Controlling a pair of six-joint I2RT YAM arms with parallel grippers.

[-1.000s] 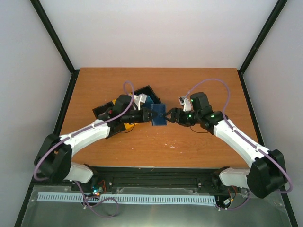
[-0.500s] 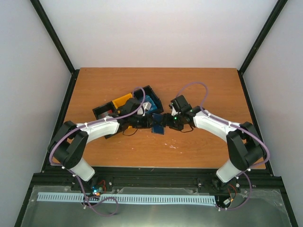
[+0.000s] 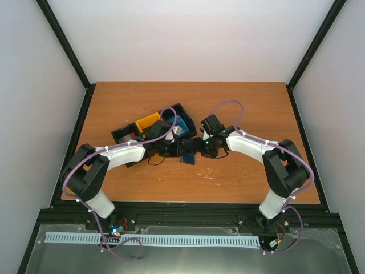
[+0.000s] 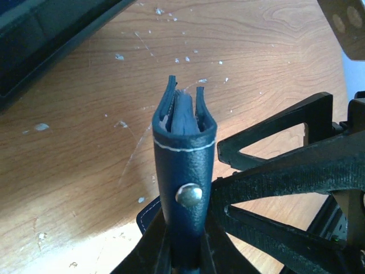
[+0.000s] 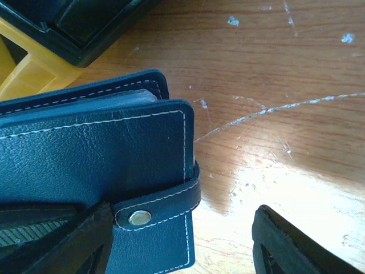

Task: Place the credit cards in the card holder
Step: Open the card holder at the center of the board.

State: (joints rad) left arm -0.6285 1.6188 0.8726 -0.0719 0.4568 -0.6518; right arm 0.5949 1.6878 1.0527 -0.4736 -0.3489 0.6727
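Card holder (image 3: 187, 153), navy blue with white stitching, sits at the middle of the wooden table (image 3: 245, 108), caught between two robot arms just in front of a black-and-yellow bin (image 3: 145, 123). The left gripper (image 3: 179, 149) is clamped on one end of the holder. In its wrist view the holder (image 4: 183, 165) rises from between the fingers (image 4: 149, 257) with its layered edge pointing away. A silver snap (image 4: 188, 194) shows on the face turned to the camera.

The right gripper (image 3: 198, 149) meets it from the other side with jaws spread. In that wrist view one finger (image 5: 74, 240) lies over the holder's cover (image 5: 97, 165) beside the closing tab (image 5: 165, 201), which is wrapped round the edge and snapped down. The other finger (image 5: 285, 245) stands well apart over bare, scratched wood. Whether the holder touches the tabletop cannot be told.
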